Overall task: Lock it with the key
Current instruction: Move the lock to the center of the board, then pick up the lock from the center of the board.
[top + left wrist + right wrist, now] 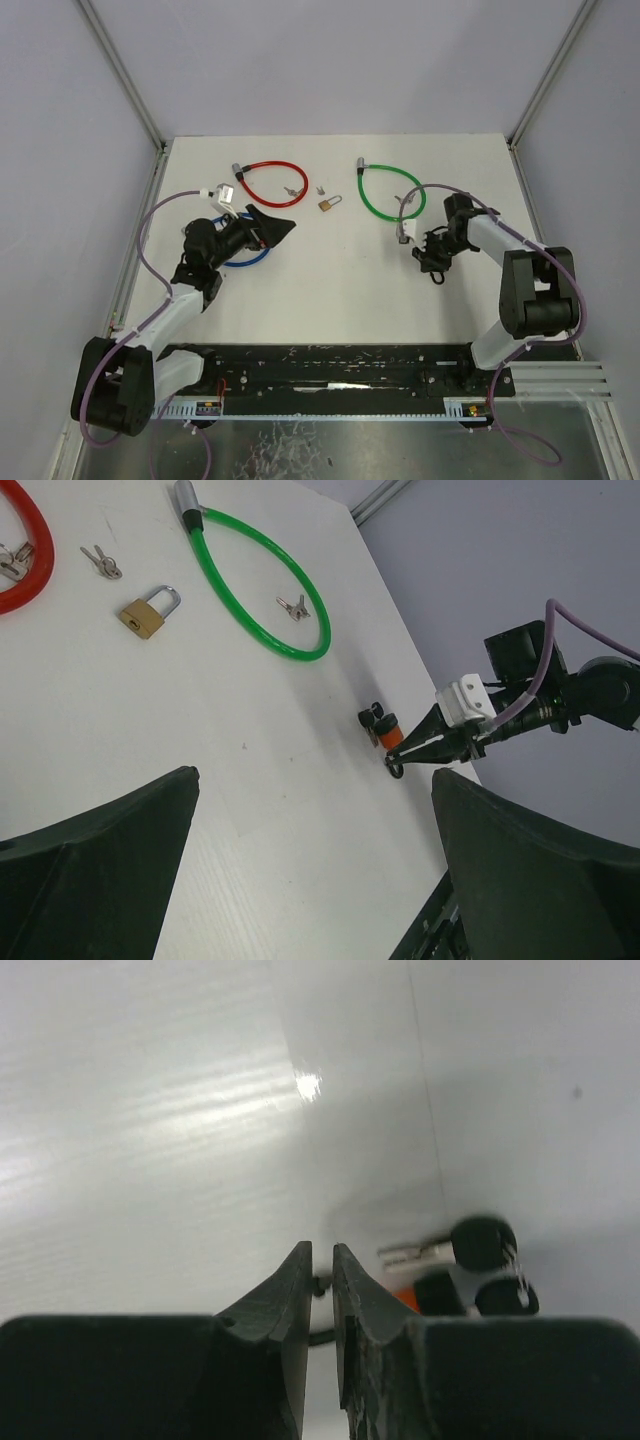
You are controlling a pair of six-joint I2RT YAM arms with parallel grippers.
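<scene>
A small brass padlock (328, 204) lies at the table's back middle, also in the left wrist view (148, 613), with a loose pair of keys (100, 562) beside it. My right gripper (433, 265) is low over the table on the right, its jaws nearly closed above the black shackle (320, 1285) of an orange padlock. This padlock's black-headed keys (480, 1245) and orange body (408, 1296) lie just to the jaws' right. My left gripper (283, 226) is open and empty, above a blue cable lock (245, 258). From the left wrist, the right gripper (398, 763) is over the orange padlock's shackle.
A red cable lock (270, 180) with keys (292, 190) lies at the back left. A green cable lock (385, 190) lies at the back right, with another key pair (293, 606) inside its loop. Metal rails edge the table.
</scene>
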